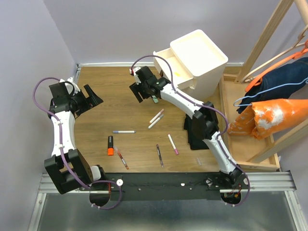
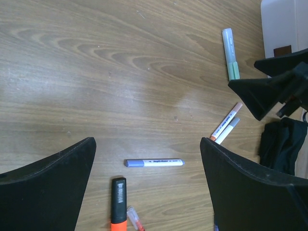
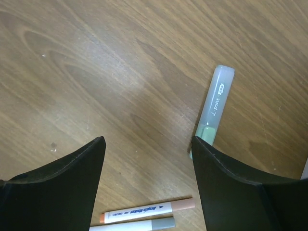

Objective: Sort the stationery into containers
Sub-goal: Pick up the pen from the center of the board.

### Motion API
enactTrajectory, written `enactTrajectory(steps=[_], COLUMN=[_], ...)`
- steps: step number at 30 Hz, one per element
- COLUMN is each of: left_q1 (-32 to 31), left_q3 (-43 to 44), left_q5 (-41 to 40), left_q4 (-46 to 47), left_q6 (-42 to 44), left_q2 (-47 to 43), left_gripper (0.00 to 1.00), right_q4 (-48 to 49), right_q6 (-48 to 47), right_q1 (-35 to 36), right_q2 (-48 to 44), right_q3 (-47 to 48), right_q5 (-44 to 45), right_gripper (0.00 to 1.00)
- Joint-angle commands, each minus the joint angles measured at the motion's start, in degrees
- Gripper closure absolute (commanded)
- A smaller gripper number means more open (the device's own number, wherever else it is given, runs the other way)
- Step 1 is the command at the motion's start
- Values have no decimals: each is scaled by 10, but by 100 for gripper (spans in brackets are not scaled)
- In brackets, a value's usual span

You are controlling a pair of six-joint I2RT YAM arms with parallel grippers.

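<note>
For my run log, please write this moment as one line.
left hand: open, empty | right hand: open, beside pale-green highlighter | drawer: open

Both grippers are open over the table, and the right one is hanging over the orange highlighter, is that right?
Not quite. Both are open over the table, but the right gripper hangs over the pale-green highlighter, not the orange one: the right wrist view shows it lying by one finger. The orange highlighter lies nearer the left gripper.
</note>
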Motion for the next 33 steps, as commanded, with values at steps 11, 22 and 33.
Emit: enactTrajectory(steps=[11,22,33], left_q1=[5,8,16], left_q3=[-29,-34,-20], left_q5=[9,8,14], left_q4=[14,17,21], left_q6=[-5,-5,-15], left_q2=[-23,-18,2], left_gripper=[2,2,2], right_q4=[18,9,-29], right_q6=[30,25,52], right_q1=[-25,-42,-52], right_q2=[94,136,154], right_q3=[49,87,65], right_q5=[70,70,-24], right_gripper=[21,21,58])
